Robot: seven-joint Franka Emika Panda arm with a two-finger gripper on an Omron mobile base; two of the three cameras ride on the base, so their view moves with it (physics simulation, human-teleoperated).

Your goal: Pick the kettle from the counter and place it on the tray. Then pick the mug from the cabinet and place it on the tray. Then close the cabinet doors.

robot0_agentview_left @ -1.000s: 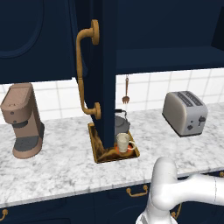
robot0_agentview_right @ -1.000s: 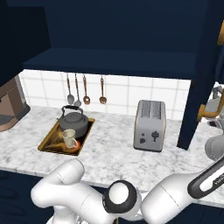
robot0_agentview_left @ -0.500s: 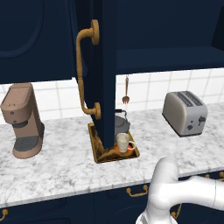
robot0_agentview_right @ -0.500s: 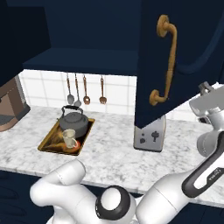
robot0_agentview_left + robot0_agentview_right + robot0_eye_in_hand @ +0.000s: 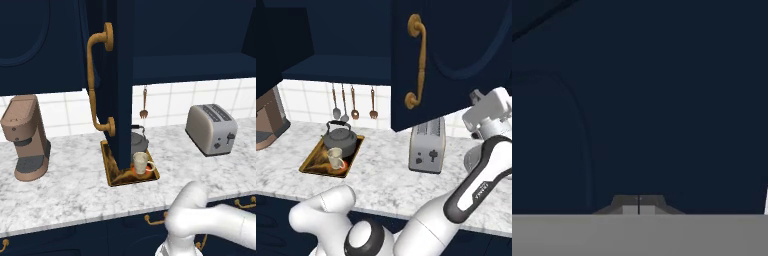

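The dark grey kettle [image 5: 339, 136] [image 5: 138, 141] stands at the back of the amber tray [image 5: 312, 162] [image 5: 113, 176] on the marbled counter [image 5: 381, 170]. The cream mug [image 5: 335, 159] [image 5: 140, 162] sits on the tray in front of it. The right cabinet door [image 5: 456, 50], with its brass handle [image 5: 417, 60], hangs half swung across the cabinet [image 5: 341, 67]. My gripper [image 5: 638, 204] is shut and pressed against that door's navy panel; the hand [image 5: 490, 107] shows in front of the door's right side. The left cabinet door [image 5: 122, 75] stands open, edge-on.
A silver toaster [image 5: 427, 145] [image 5: 212, 128] stands right of the tray, partly under the swinging door. A brown coffee machine [image 5: 26, 137] is at the left. Utensils [image 5: 353, 102] hang on the tiled wall. Navy drawers with brass pulls [image 5: 246, 202] run below the counter.
The right cabinet door has swung leftward from fully open to about half closed, and my hand has followed it in from the right edge. Kettle, mug and tray have not moved.
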